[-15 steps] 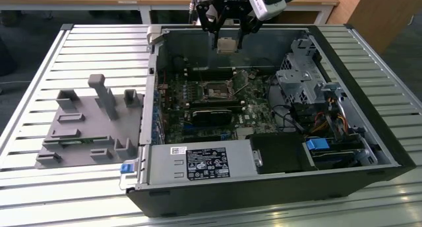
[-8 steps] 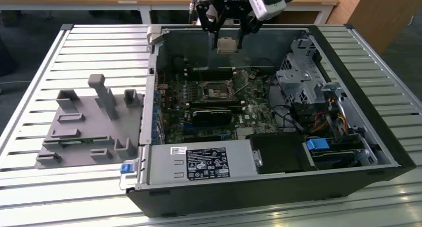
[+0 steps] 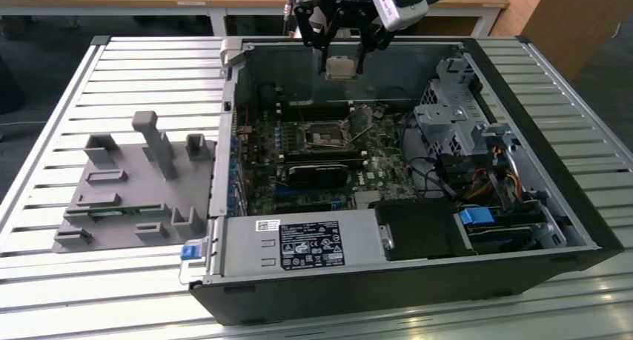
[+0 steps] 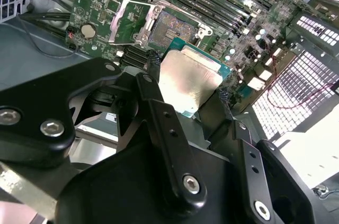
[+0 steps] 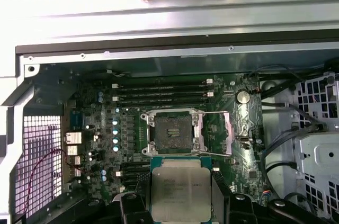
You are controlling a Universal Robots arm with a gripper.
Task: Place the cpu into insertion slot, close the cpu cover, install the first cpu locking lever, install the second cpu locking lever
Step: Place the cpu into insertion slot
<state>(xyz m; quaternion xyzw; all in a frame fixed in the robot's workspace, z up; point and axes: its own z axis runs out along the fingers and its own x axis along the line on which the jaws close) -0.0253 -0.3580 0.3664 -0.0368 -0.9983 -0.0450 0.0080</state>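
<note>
Slatted metal desk (image 3: pixel 59 118) carries an open computer case (image 3: pixel 554 229). In the upper middle of the exterior view the tool (image 3: pixel 342 67) hangs by the case's far wall, clamped on the cpu (image 3: pixel 342 70), well apart from the insertion slot (image 3: pixel 327 135) at mid-board. In the second wrist view, fingers (image 4: pixel 153 65) pinch two opposite edges of the cpu (image 4: pixel 190 81), and the cpu cover (image 4: pixel 116 23) seems swung open beside the insertion slot (image 4: pixel 170 27). In the first wrist view the cpu (image 5: pixel 180 189) is short of the insertion slot (image 5: pixel 172 133). Light, stiff, smooth-topped and probably fragile underneath, it suits an edge grip only.
</note>
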